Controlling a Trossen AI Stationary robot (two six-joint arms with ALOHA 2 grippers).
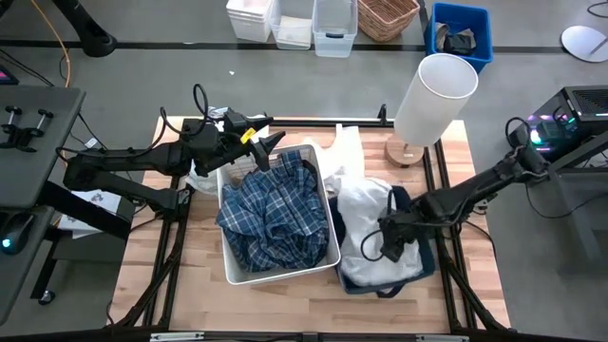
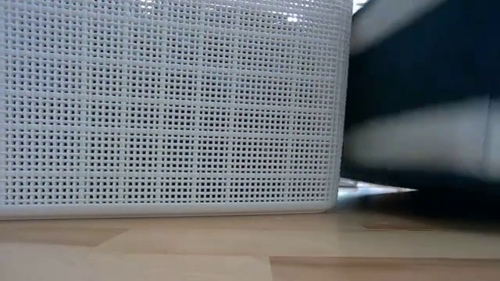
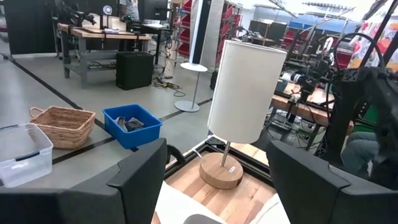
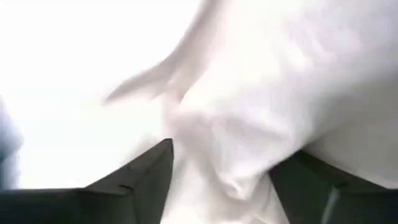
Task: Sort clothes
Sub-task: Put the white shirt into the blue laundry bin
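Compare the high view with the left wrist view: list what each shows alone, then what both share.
High view only: the plaid shirt in the white bin, the white clothes in the navy bin, and the right end effector over them. Left wrist view only: the room's desks. Both: the lamp, wicker basket, blue crate.

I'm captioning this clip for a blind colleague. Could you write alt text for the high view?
Seen from above, a white plastic bin holding a blue-and-white plaid shirt sits beside a navy blue bin with a white garment. The right gripper reaches into the white garment; the left gripper hovers open above the white bin's far edge.
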